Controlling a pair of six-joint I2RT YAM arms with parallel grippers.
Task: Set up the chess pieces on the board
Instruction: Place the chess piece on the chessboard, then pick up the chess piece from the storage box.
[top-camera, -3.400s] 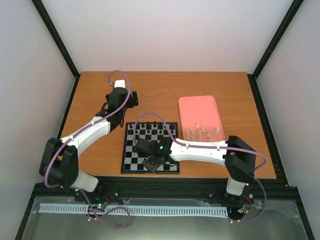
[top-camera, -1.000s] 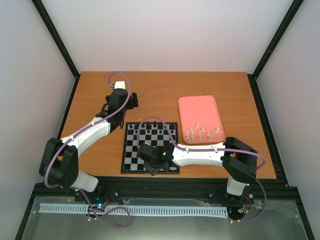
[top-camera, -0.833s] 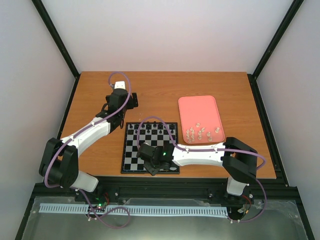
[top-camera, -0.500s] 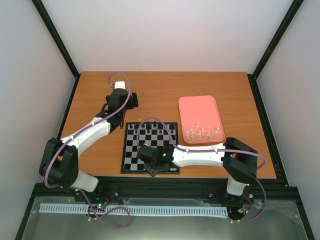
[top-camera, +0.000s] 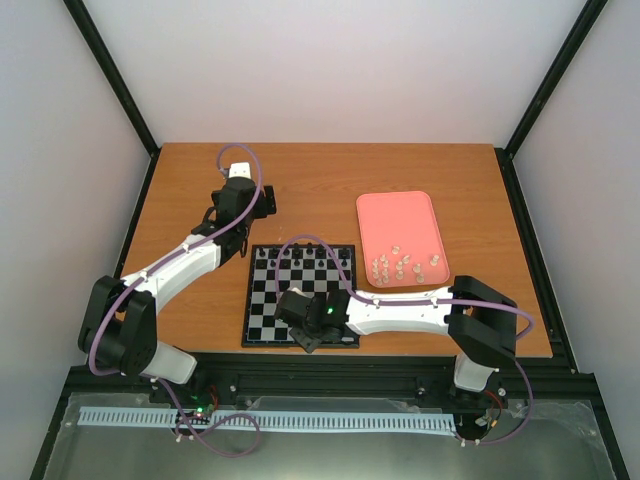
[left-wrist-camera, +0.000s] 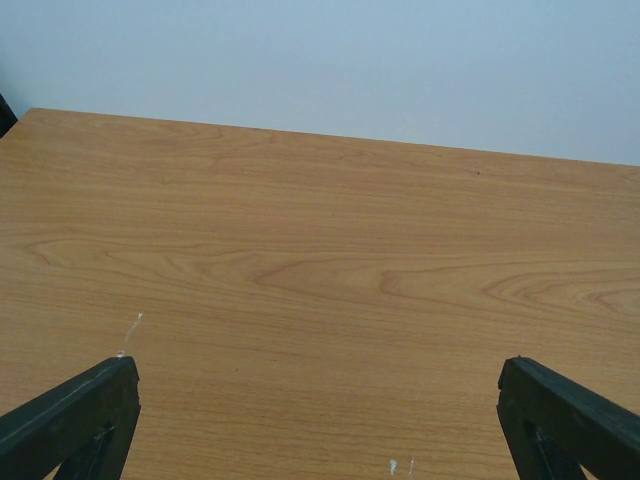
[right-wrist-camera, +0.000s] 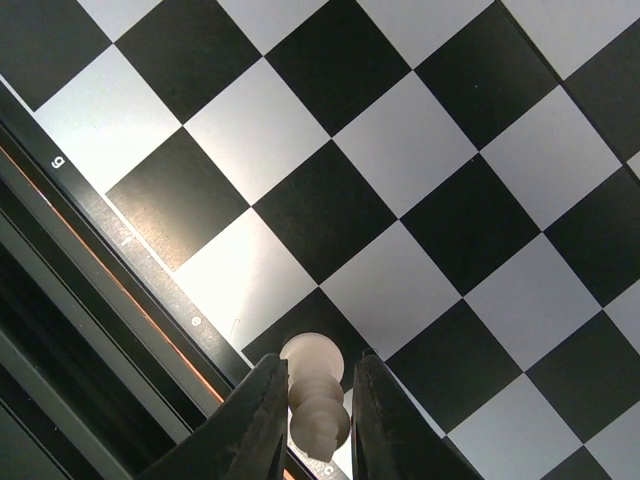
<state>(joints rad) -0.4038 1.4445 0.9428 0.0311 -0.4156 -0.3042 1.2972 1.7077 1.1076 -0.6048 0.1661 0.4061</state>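
Observation:
In the right wrist view a cream-white chess piece (right-wrist-camera: 316, 398) stands upright on a black square at the near edge of the board (right-wrist-camera: 400, 170). My right gripper (right-wrist-camera: 318, 372) straddles it, jaws slightly apart, with a thin gap on the right side. From above, the right gripper (top-camera: 309, 334) hangs low over the near edge of the board (top-camera: 262, 308). More chess pieces (top-camera: 400, 266) lie on the pink tray (top-camera: 398, 212). My left gripper (left-wrist-camera: 320, 440) is wide open over bare wood and, seen from above (top-camera: 240, 196), sits left of and behind the board.
Tiny black figures (top-camera: 300, 258) fill the board's far rows. The pink tray lies right of the board. A black frame rail (right-wrist-camera: 70, 290) runs just beyond the board's near edge. Walls close in the table on three sides.
The right gripper's jaws have parted a little around the white piece, which now stands on the board. The right arm has barely shifted; the left arm has not moved.

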